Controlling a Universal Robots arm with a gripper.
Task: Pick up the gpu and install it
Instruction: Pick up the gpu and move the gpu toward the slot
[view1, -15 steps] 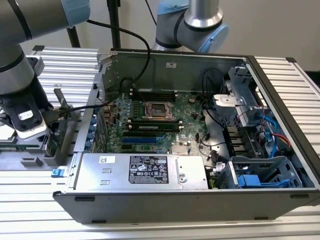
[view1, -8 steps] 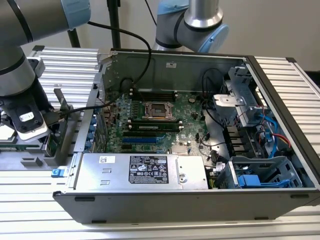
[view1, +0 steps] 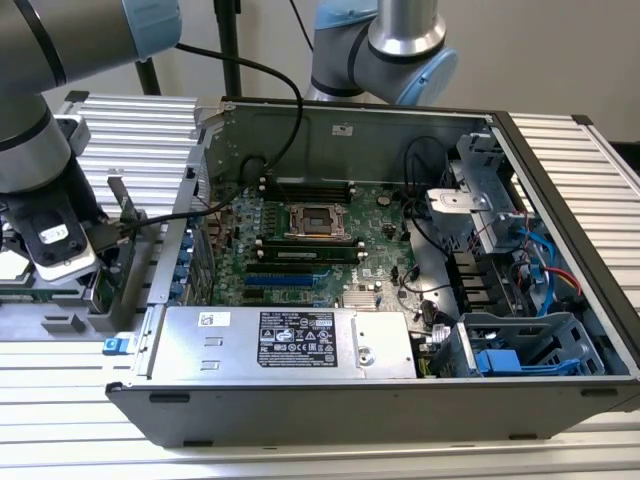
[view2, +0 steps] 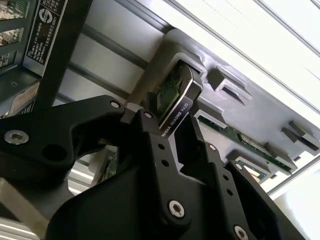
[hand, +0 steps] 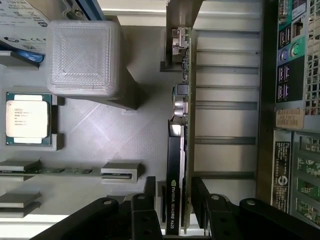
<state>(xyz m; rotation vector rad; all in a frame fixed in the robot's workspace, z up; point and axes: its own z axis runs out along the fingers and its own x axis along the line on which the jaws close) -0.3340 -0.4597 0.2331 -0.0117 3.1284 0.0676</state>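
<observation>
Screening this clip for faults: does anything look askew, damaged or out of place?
Nothing stands out. The gpu stands on edge in its grey holder, square with the end effector around it. The open computer case looks orderly.

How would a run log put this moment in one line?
gripper: astride gpu | gpu: on edge in grey tray, outside case | case: open

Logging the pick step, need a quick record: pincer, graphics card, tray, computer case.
pincer: appears open around the graphics card, one finger on each side
graphics card: standing on edge, seated in its tray slot
tray: grey, also holds a processor chip
computer case: side open, motherboard exposed, at the exterior view's right of the tray
</observation>
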